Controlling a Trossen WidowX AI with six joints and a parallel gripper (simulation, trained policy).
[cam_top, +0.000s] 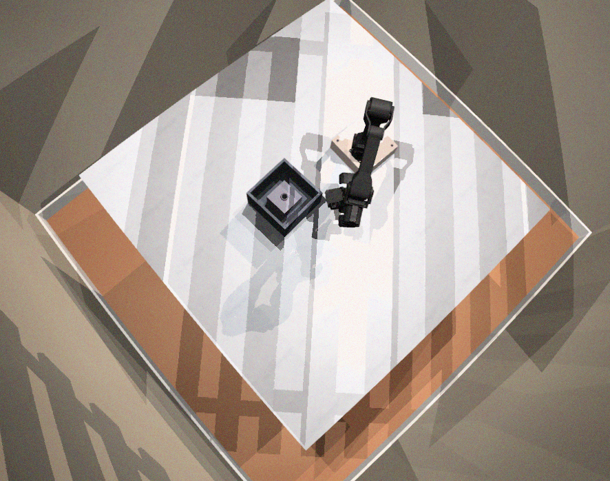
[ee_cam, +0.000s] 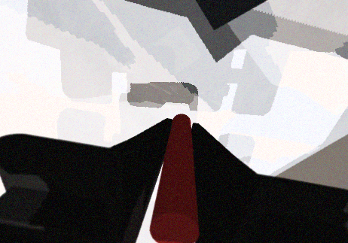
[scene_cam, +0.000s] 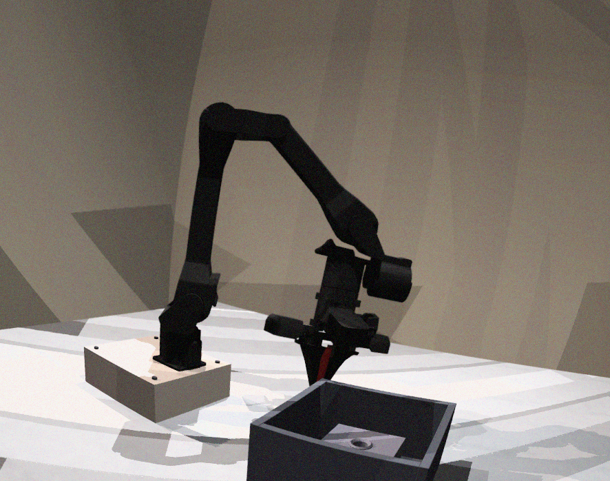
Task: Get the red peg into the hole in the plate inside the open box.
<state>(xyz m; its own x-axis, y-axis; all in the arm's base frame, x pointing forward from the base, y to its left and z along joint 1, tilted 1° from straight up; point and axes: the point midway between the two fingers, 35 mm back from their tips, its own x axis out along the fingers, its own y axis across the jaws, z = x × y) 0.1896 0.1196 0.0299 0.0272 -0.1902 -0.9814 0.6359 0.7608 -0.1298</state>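
Observation:
My gripper [scene_cam: 317,382] [ee_cam: 181,126] is shut on the red peg [scene_cam: 323,363] [ee_cam: 178,180]. The peg runs lengthwise between the two black fingers in the wrist view, its far end just at the fingertips. In the exterior view the peg leans slightly, and its lower end is hidden behind the box wall. The open dark box [cam_top: 265,218] [scene_cam: 341,457] stands beside the gripper, which is outside it. The light plate [cam_top: 275,198] [scene_cam: 341,433] at its bottom has a round hole [cam_top: 284,196] [scene_cam: 361,443] with nothing in it. In the top view the arm hides the peg.
The arm's base block [cam_top: 385,151] [scene_cam: 120,385] stands behind the gripper on the white table [cam_top: 346,310] [scene_cam: 31,372]. A corner of the box [ee_cam: 222,4] shows at the top of the wrist view. The far box wall stands between the gripper and the plate. Striped shadows cross the table.

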